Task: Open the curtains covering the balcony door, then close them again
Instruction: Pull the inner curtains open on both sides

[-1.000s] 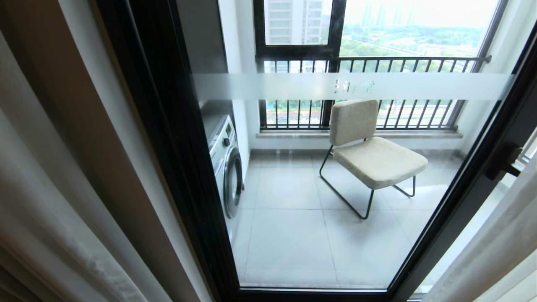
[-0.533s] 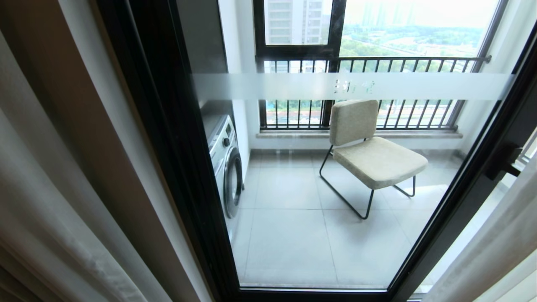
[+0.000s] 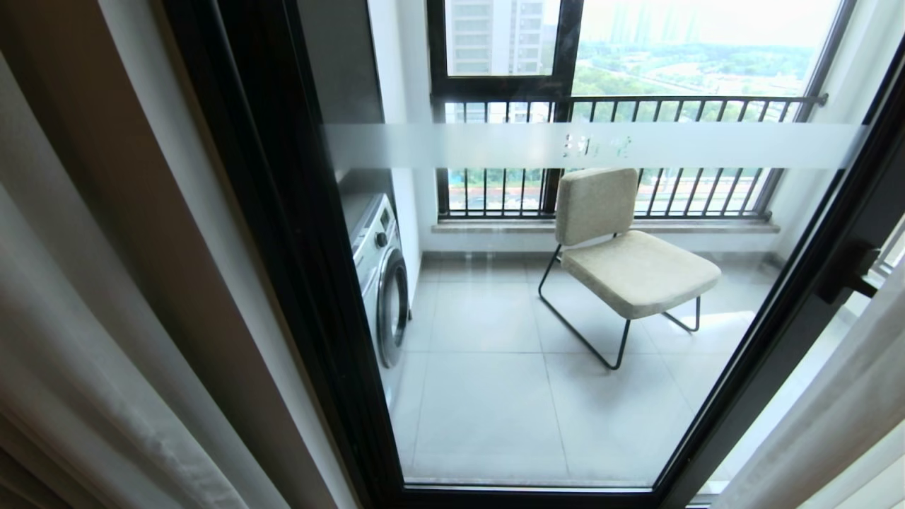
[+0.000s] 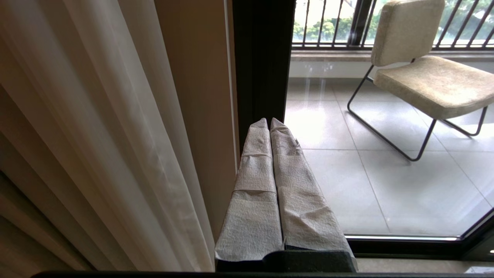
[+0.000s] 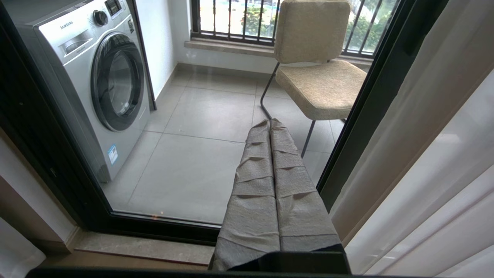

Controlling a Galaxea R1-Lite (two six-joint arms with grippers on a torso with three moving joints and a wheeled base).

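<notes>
Two curtains hang parted at nine and three o'clock, baring the balcony door. Beyond its glass stand a washing machine and chair. Left gripper and right gripper: jaws together, holding nothing.

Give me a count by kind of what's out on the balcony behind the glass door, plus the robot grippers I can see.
Chair: 1
Washing machine: 1
Barred railing: 1
Grippers: 2, the left gripper and the right gripper, both shut and holding nothing
Total: 5
</notes>
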